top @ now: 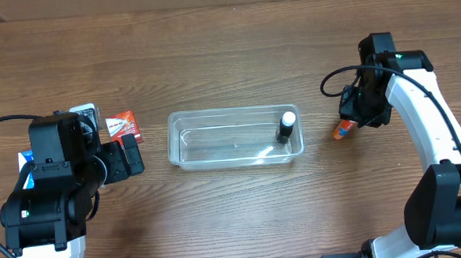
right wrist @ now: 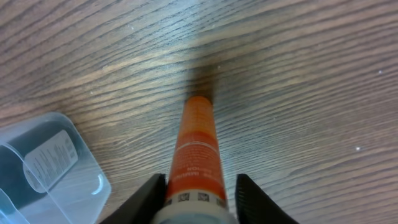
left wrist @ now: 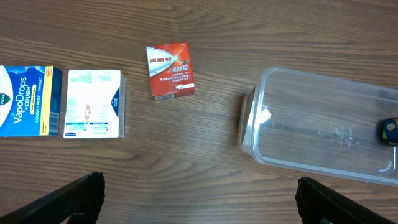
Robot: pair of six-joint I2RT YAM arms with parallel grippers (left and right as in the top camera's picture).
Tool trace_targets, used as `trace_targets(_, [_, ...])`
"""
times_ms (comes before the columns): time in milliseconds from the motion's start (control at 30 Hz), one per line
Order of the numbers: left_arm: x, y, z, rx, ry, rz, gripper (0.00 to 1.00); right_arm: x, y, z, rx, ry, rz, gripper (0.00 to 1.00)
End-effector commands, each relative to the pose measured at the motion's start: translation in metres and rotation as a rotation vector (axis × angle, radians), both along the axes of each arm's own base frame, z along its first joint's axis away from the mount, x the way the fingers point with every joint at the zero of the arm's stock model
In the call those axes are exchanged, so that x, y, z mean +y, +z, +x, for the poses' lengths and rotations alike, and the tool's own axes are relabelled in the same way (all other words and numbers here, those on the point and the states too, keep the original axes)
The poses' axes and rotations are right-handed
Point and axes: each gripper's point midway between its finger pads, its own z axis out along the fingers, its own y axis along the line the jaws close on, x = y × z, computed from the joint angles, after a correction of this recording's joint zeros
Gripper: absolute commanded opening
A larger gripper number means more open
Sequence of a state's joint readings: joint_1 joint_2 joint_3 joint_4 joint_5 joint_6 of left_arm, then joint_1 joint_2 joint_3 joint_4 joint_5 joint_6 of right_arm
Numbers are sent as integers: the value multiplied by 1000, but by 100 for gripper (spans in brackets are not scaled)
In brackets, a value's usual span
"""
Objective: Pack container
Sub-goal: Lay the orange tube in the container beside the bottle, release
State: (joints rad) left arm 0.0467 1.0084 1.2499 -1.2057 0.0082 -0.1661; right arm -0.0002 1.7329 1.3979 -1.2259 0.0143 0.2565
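At your far left, three boxes are lying flat on the counter (top: 226, 50), all outside the tub: a blue VapoDrops box (left wrist: 30, 101), a white box (left wrist: 93, 104) just beside it, and a small red box (left wrist: 170, 70) a little further toward the centre; none of them is being touched; your left end effector (left wrist: 198, 183) is hanging above this group with its fingers spread wide, released and carrying nothing

The container (top: 230, 112) is sitting in the middle of the counter, between the two arms, with its long side running left to right; only one item is standing inside it, a dark bottle with a white cap (top: 285, 128), upright at the right-hand end; the rest of the tub is showing bare plastic

To the right of the tub, your right end effector (right wrist: 199, 193) is closing on an orange tube (right wrist: 198, 149), its fingers not yet clenched on the tube's sides near the cap end, tip pointing down toward the counter; whether the tip is touching the wood, you cannot tell from the wrist view

By my judgement you are sitting early in the job: one item is packed, one is about to be gripped just beside the tub, and three boxes are waiting on the left
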Motion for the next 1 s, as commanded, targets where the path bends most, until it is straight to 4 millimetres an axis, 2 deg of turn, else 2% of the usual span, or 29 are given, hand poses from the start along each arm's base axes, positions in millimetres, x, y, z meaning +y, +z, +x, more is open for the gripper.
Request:
trace_targets(0, [0, 9, 2, -26, 10, -15, 100, 0, -1, -1, 0, 0, 2, 31])
trace_targets(167, [0, 9, 2, -26, 10, -15, 100, 0, 0, 0, -2, 0, 2, 24])
trace_targets(233, [0, 9, 2, -26, 10, -15, 100, 0, 2, 0, -3, -1, 2, 15])
trace_targets(300, [0, 9, 2, -27, 10, -15, 100, 0, 9, 1, -8, -1, 2, 10])
trace_targets(400, [0, 9, 2, -27, 10, -15, 100, 1, 37, 5, -47, 3, 2, 8])
trace_targets(500, [0, 9, 2, -27, 10, -15, 100, 10, 78, 3, -109, 29, 3, 8])
trace_targets(600, [0, 9, 2, -27, 11, -14, 100, 32, 125, -10, -195, 101, 11, 7])
trace_targets(733, [0, 9, 3, -30, 12, -12, 100, 70, 163, -38, -289, 224, 38, 7])
trace_targets(833, [0, 9, 3, -30, 12, -12, 100, 97, 172, -55, -314, 282, 55, 7])
trace_targets(967, [0, 9, 3, -30, 12, -12, 100, 113, 163, -63, -293, 307, 30, 7])
